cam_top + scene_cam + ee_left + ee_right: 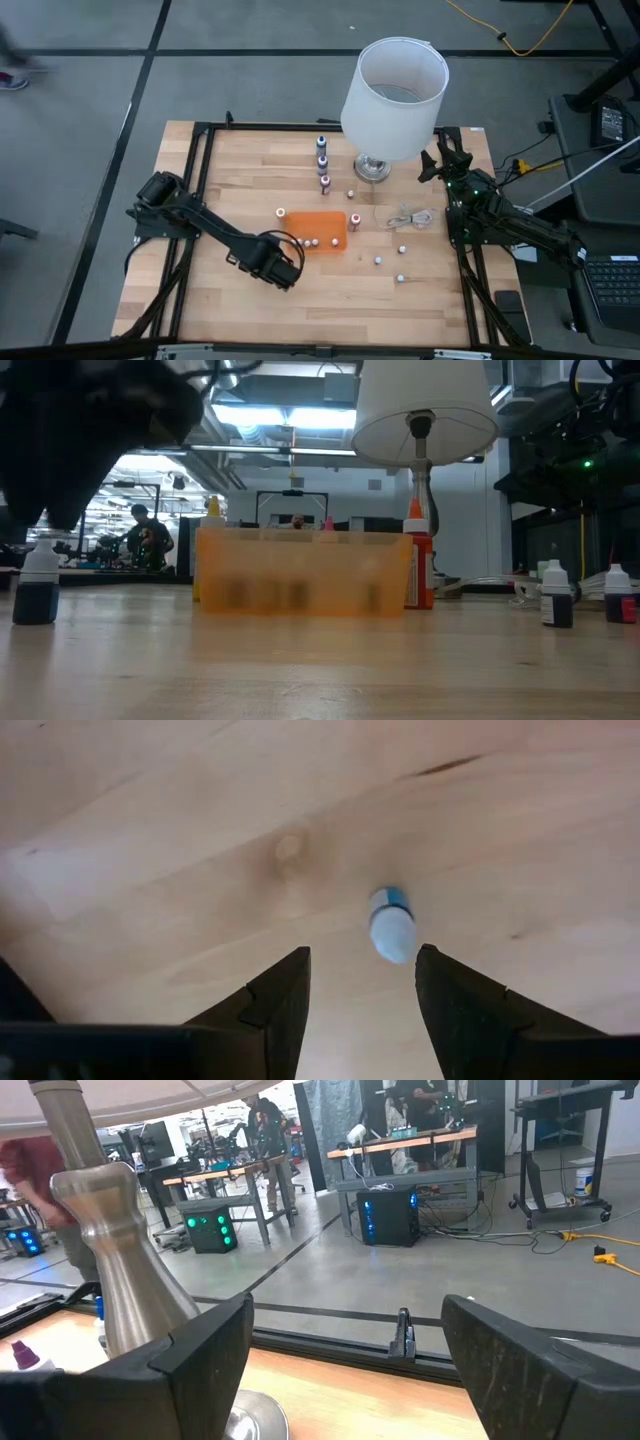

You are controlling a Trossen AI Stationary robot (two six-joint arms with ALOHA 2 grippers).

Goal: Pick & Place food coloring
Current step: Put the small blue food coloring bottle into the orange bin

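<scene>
While the left claw (360, 1005) hangs over a blue bottle (391, 923) on the bench (200, 300), fingers narrowly parted and empty, probably lining up a grasp, the orange tray (318, 231) waits just beside. Only the left wrist and low views show that bottle; the high view's arm hides it. Right claw (345, 1355) idles wide by the lamp (392, 95).

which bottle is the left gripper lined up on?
The blue bottle with the white cap, alone on bare wood just ahead of the open left gripper. The others stand in and around the orange tray.
</scene>
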